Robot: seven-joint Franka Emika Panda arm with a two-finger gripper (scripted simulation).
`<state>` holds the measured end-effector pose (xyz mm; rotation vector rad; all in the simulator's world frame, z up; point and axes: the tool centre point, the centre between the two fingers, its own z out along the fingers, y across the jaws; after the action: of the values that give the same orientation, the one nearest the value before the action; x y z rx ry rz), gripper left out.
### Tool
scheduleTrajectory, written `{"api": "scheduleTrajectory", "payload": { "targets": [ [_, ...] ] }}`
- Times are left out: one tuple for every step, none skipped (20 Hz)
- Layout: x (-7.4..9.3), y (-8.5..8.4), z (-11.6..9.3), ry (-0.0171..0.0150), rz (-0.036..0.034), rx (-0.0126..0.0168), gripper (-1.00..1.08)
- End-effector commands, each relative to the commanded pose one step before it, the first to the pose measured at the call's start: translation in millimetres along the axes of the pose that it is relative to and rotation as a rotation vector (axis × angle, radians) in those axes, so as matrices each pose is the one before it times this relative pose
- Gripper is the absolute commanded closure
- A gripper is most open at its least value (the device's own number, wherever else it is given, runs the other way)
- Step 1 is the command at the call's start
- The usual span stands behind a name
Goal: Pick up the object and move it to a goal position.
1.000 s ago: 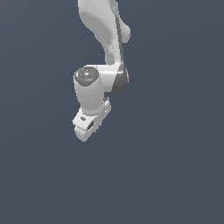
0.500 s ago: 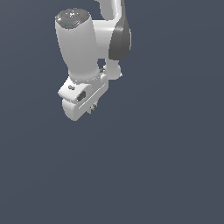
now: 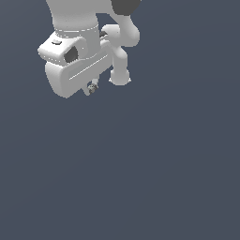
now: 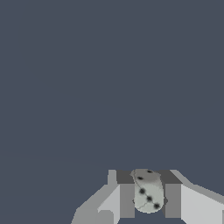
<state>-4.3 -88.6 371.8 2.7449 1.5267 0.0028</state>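
Note:
The object (image 4: 148,194) is a small pale-grey rounded lump with dark spots. In the wrist view it sits clamped between my two grey fingers (image 4: 127,199). My gripper (image 4: 149,197) is shut on it. In the exterior view the white gripper body (image 3: 77,70) fills the upper left, and the object (image 3: 93,87) shows only as a tiny speck at its lower edge. The fingertips show below the gripper body there.
The white arm links (image 3: 119,51) rise behind the gripper toward the top of the exterior view. All around is a plain dark grey-blue surface (image 3: 140,164) with no other objects showing.
The arm has come much closer to the exterior camera and higher in the picture. The gripper now looks far larger. The round mottled joint cap has left the frame.

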Motion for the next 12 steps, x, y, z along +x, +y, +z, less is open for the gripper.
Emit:
{"api": "scheduleTrajectory", "payload": {
  "targets": [
    [-3.02, -1.17, -21.09, -0.00051, 0.00025, 0.00181, 1.08],
    [-0.80, -0.11, -7.02, 0.00000, 0.00000, 0.00000, 1.08],
    [-0.72, -0.05, -6.43, 0.00000, 0.00000, 0.00000, 1.08],
    [-0.90, 0.08, -5.89, -0.00024, 0.00063, -0.00013, 1.08],
    [-0.58, 0.00, -5.31, 0.00000, 0.00000, 0.00000, 1.08],
    [-0.51, 0.02, -4.76, 0.00000, 0.00000, 0.00000, 1.08],
    [-0.45, 0.03, -4.21, 0.00000, 0.00000, 0.00000, 1.08],
    [-0.38, 0.05, -3.66, 0.00000, 0.00000, 0.00000, 1.08],
    [-0.56, 0.16, -3.12, -0.00026, 0.00062, -0.00013, 1.08],
    [-0.25, 0.10, -2.57, 0.00000, 0.00000, 0.00000, 1.08],
    [-0.18, 0.12, -2.03, 0.00000, 0.00000, 0.00000, 1.08],
    [-0.11, 0.15, -1.50, 0.00000, 0.00000, 0.00000, 1.08]
  ]
}}
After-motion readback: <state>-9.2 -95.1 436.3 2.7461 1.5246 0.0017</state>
